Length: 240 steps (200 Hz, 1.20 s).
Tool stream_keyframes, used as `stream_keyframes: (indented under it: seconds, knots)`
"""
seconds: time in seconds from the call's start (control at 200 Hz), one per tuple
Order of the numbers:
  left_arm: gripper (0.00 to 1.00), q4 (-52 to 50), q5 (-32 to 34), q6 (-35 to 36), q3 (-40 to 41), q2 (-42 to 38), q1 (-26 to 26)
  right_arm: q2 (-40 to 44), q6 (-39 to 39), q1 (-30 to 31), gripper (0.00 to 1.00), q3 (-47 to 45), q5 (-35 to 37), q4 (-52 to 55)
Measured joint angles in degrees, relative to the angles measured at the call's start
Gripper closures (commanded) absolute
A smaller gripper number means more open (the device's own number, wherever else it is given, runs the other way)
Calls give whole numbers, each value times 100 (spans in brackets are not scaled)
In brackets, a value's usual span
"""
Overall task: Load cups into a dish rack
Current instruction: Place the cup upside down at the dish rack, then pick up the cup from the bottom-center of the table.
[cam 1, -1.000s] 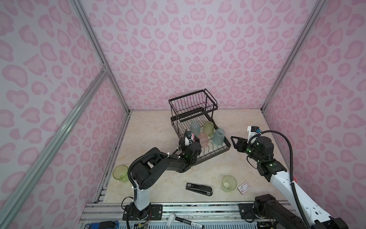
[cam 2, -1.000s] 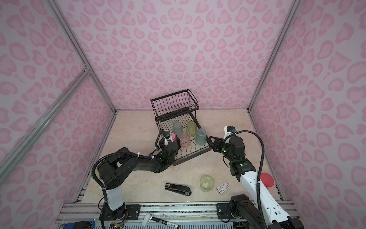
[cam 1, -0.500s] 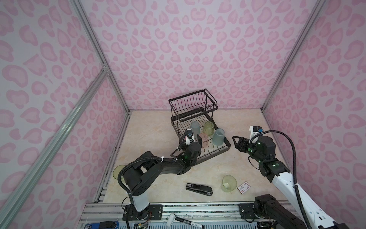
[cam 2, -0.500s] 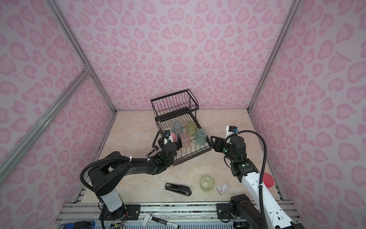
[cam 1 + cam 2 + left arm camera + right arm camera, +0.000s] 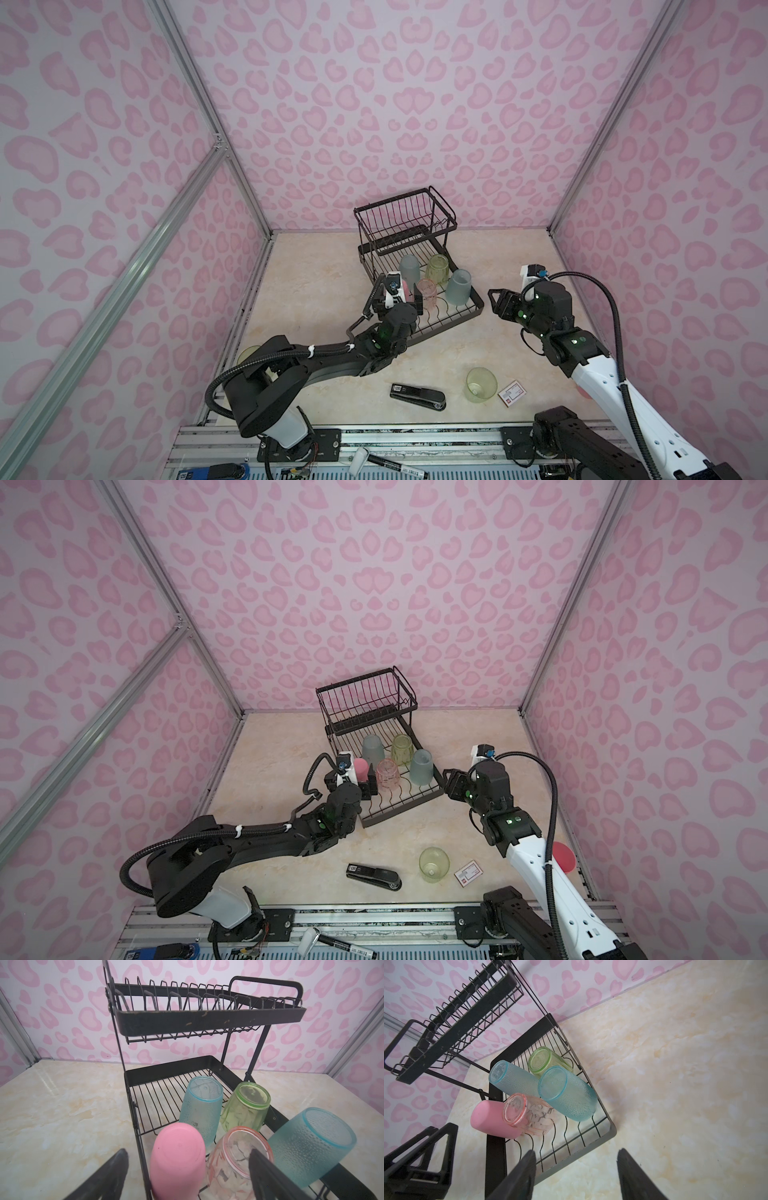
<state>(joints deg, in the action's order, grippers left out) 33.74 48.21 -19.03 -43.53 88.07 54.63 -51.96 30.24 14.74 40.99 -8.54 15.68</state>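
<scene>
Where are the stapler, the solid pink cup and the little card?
stapler (image 5: 417, 397): in a top view, on the middle of its black top.
solid pink cup (image 5: 178, 1159): in the left wrist view, on the middle of its pink body.
little card (image 5: 511, 392): in a top view, on the centre of its face.

Pale walls (image 5: 407, 104) printed with pink heart-like blotches enclose three sides, joined by aluminium struts (image 5: 199, 95). The desk (image 5: 316, 282) is glossy beige, seemingly marble-patterned laminate. Slotted aluminium rails (image 5: 415, 436) edge its near side; light is soft, even
</scene>
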Motion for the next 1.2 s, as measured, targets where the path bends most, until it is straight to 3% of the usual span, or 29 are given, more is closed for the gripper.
stream_keyframes:
  seconds: [0.315, 0.54, 0.68, 1.2]
  knots:
    - [13, -2304, -433, -970, -590, -697, 566, -210, -46, -26, 43, 240, 254, 446]
    - [16, -4197, -859, -1683, -1600, -640, 1357, -267, 94, -387, 48, 260, 251, 778]
    - [18, -5169, -1471, -2055, -2074, -426, 1711, -260, 225, -671, 48, 251, 190, 957]
    - [31, -6977, -3453, -2439, -3523, 623, 2240, 146, 293, -1126, 48, -11, -11, 1296]
